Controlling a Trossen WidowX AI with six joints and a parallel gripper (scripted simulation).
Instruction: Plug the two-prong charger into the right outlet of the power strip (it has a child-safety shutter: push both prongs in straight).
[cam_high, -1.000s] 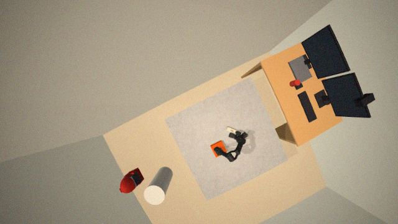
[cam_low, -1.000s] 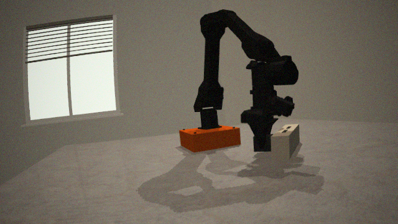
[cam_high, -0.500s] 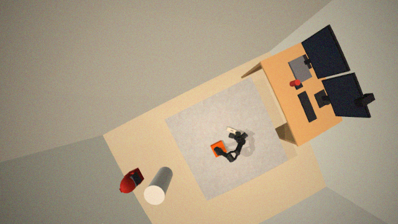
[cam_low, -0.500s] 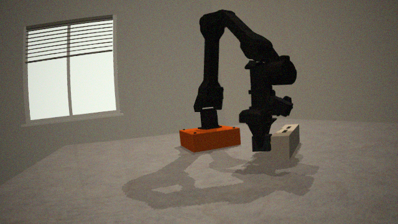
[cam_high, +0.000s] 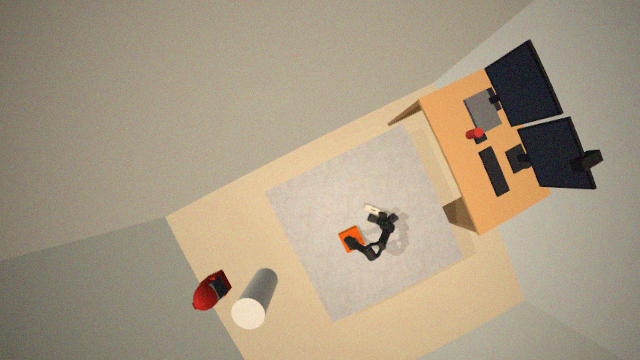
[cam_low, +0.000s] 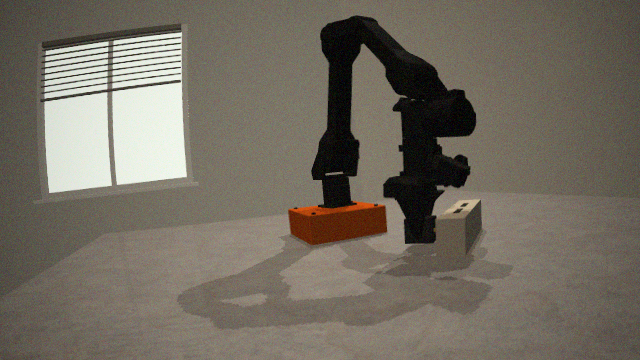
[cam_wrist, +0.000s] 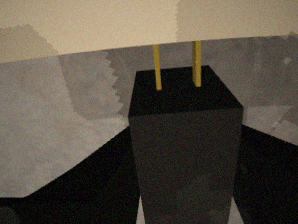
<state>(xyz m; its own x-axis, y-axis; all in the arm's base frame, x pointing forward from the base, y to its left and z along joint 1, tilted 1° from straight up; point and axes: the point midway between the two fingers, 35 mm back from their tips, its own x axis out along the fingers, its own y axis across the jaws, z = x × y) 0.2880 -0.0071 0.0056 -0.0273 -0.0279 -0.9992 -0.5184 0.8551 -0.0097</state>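
My gripper (cam_low: 420, 235) (cam_wrist: 177, 130) points down, low beside the power strip, and is shut on the black charger (cam_wrist: 185, 135). The charger's two gold prongs (cam_wrist: 157, 70) point toward the strip; in the wrist view their far ends meet the strip's edge. Whether the tips touch or enter it is hidden. The cream power strip (cam_high: 371, 208) (cam_low: 451, 237) (cam_wrist: 125, 27) stands upright on the floor mat. Dark slots show on its top in the exterior view. The outlet openings facing the prongs are not visible.
The arm's orange base (cam_high: 351, 237) (cam_low: 345, 225) stands on the grey mat (cam_high: 320, 210), behind and left of the gripper in the exterior view. A desk (cam_high: 457, 165) with monitors stands at the right in the top view. A grey cylinder (cam_high: 262, 287) and a red object (cam_high: 205, 295) are at the lower left.
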